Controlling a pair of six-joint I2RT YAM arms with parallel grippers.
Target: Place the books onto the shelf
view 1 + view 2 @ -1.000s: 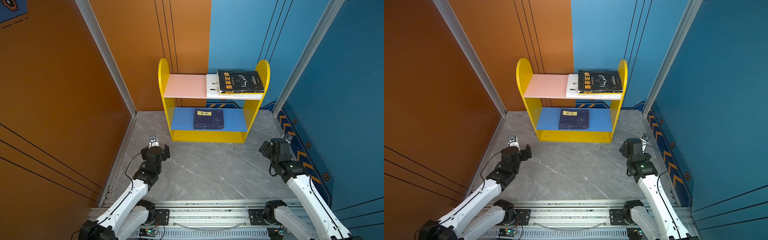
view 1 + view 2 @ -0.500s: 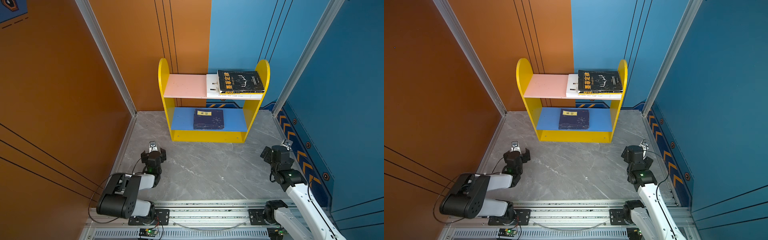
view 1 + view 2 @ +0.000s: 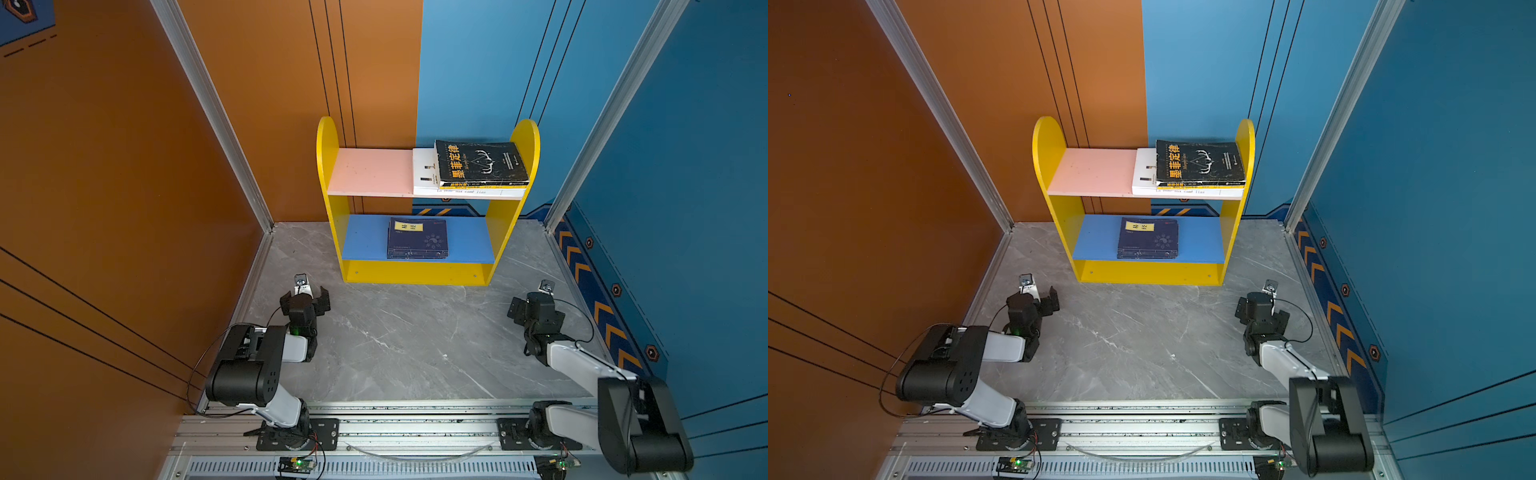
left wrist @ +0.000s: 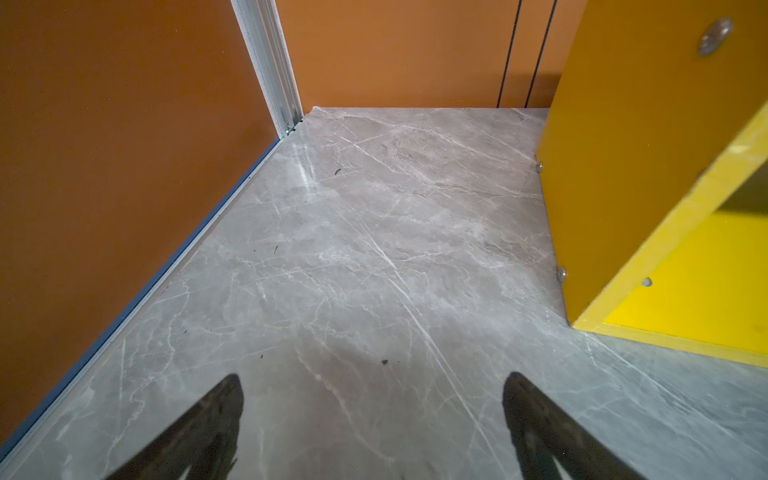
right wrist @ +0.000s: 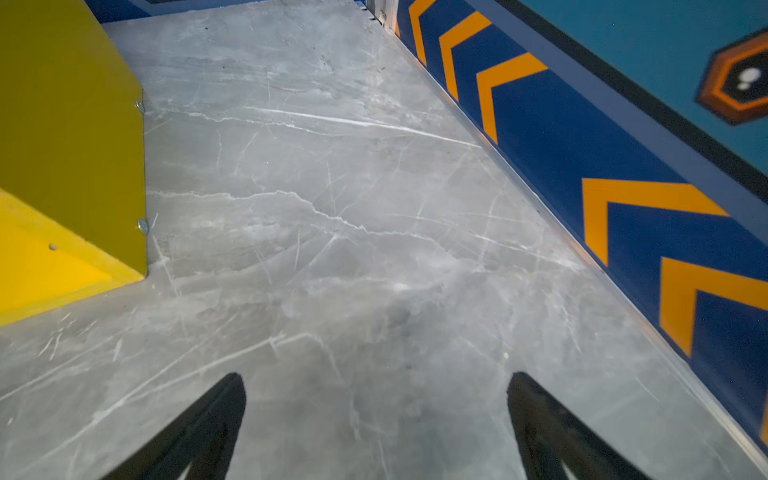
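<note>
Yellow shelf [image 3: 1150,274], black book [image 3: 1200,164] atop white book [image 3: 1143,166] up top, navy books [image 3: 1148,243] below

The left arm [image 3: 245,374] and right arm [image 3: 577,361] are folded low, elbows toward six o'clock. In a top view the left gripper [image 3: 306,298] sits at eight o'clock, the right gripper [image 3: 536,311] at four, both pointing toward twelve, jaws spread wide, empty.

Smooth, faintly glossy marble-look floor [image 4: 374,249], matt painted shelf [image 3: 415,274], metal corner post [image 3: 211,104].
</note>
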